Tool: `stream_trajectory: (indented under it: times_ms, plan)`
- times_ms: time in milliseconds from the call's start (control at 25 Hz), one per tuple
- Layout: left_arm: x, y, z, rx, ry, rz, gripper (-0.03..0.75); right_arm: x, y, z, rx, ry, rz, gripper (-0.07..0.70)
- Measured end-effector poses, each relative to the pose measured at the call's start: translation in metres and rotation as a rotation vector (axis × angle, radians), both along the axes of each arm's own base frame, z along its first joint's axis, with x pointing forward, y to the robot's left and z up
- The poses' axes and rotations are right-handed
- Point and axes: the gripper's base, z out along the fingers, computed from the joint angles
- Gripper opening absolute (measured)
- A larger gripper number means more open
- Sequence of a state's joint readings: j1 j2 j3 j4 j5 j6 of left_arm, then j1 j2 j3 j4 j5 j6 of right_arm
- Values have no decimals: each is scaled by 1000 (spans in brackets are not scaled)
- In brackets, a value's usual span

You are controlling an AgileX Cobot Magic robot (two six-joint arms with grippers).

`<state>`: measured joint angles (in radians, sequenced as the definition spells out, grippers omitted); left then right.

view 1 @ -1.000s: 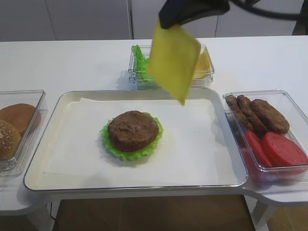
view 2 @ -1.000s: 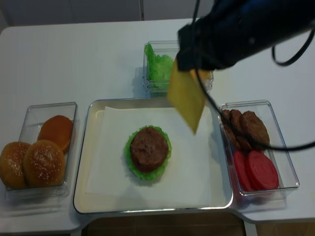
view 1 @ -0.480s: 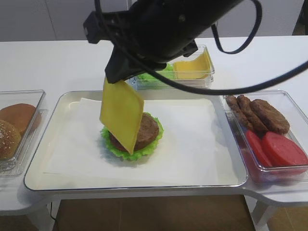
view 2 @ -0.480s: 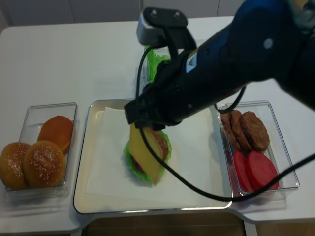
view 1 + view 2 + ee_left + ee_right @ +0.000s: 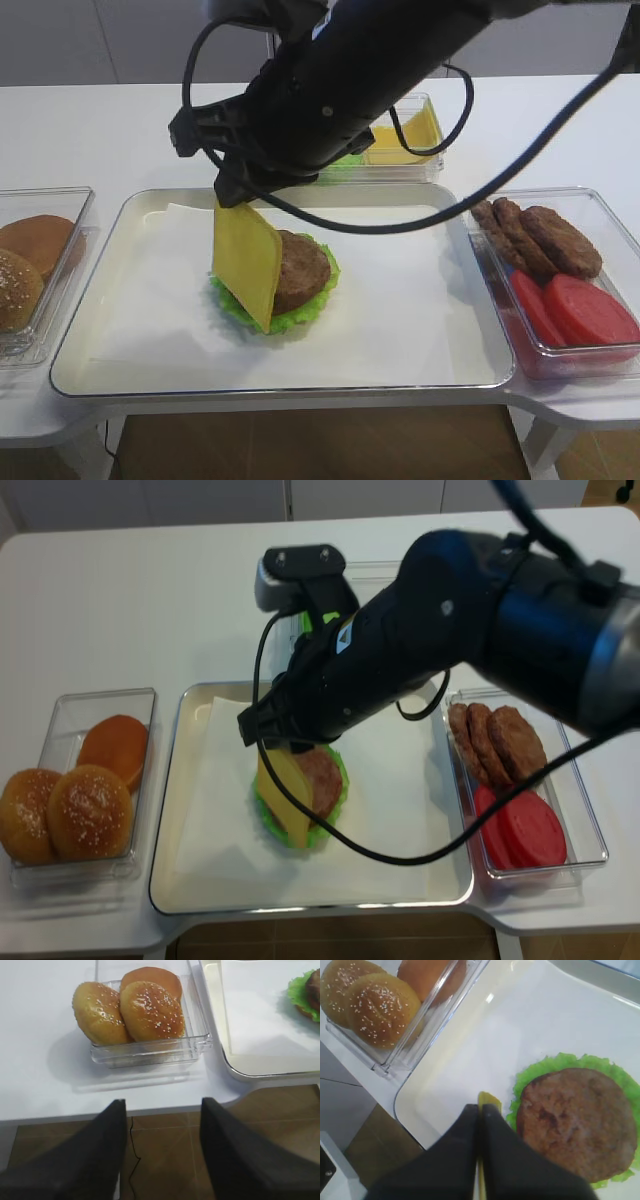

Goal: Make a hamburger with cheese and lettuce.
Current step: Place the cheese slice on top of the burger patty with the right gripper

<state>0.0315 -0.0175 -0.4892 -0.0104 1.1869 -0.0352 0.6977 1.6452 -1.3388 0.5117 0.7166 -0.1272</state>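
Note:
The hamburger, a brown patty (image 5: pixel 300 270) on the frilly green lettuce (image 5: pixel 302 318), lies mid-tray on white paper. My right gripper (image 5: pixel 232 195) is shut on the top edge of the yellow cheese (image 5: pixel 247 262). The slice hangs almost upright, its lower corner down at the stack's left rim and covering the patty's left side. In the right wrist view the fingertips (image 5: pixel 481 1107) pinch the cheese (image 5: pixel 490 1097) edge-on, just left of the patty (image 5: pixel 577 1120) and lettuce (image 5: pixel 540 1072). My left gripper (image 5: pixel 162 1102) stands open over the floor, off the table's front-left edge.
A clear box of buns (image 5: pixel 30 262) stands left of the metal tray (image 5: pixel 90 300). A box with loose patties and tomato slices (image 5: pixel 560 270) stands to its right. Bins with lettuce and cheese slices (image 5: pixel 410 145) sit behind, partly hidden by my arm.
My right arm has come lower and slightly nearer with the cheese. The slice's lower corner now rests at the stack's left rim. The left gripper shows no movement.

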Motion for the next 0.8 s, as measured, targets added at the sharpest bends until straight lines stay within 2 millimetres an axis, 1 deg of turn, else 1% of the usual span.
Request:
stream_trajectory:
  times_ms: [440,800]
  plan:
    - [0,0,0,0,0,0,358,13,10,-23,-12,-16,10,4]
    - [0,0,0,0,0,0,358,20,8,-27,-78,-114,30,4]
